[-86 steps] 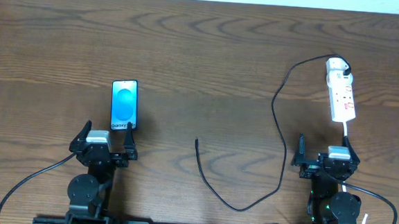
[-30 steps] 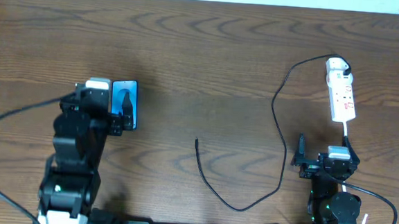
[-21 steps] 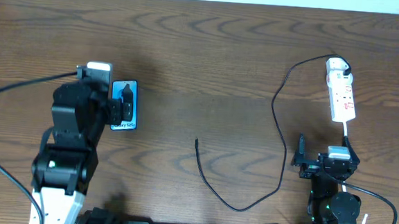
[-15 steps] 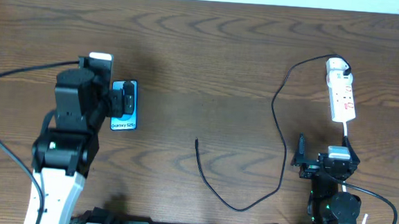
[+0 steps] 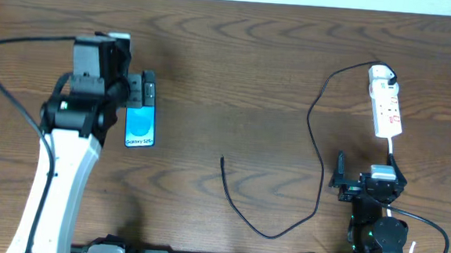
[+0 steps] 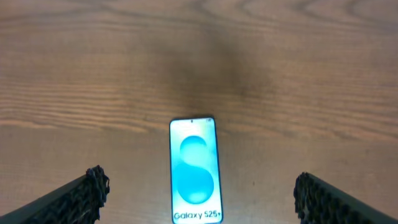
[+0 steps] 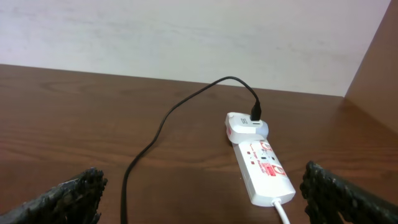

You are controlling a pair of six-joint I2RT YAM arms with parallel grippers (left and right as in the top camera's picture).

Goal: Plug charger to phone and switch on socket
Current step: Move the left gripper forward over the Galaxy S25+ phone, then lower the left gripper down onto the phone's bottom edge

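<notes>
- The left jaws stand wide apart and hold nothing. In the left wrist view the two dark fingertips [image 6: 87, 194] sit at either lower corner, with the phone and wooden worktop [image 6: 298, 74] between them.
- The phone [image 6: 195, 169] lies flat on the worktop, screen up, midway between the left jaws and touching neither.
- Its long axis runs straight away from the left jaws. The end with the black lettering is nearest them and the other end points away.
- From overhead, the left jaws hang above the far end of the phone [image 5: 140, 127] and cover part of it.
- The right jaws are also wide apart and hold nothing.
- The socket [image 7: 261, 165] lies ahead of the right jaws, slightly to their right and well apart from them.
- Its long axis runs roughly away from the right jaws, with its rounded end farthest off. Its white cord [image 7: 281, 211] leaves the near end toward them.
- The charger [image 5: 318, 148] has its black plug [image 7: 256, 113] seated in the socket's rounded end.
- Its cable loops past the left side of the right jaws.
- The charger's free tip [image 5: 223, 159] lies on the worktop, pointing toward the far edge, well apart from the phone and from both sets of jaws.
</notes>
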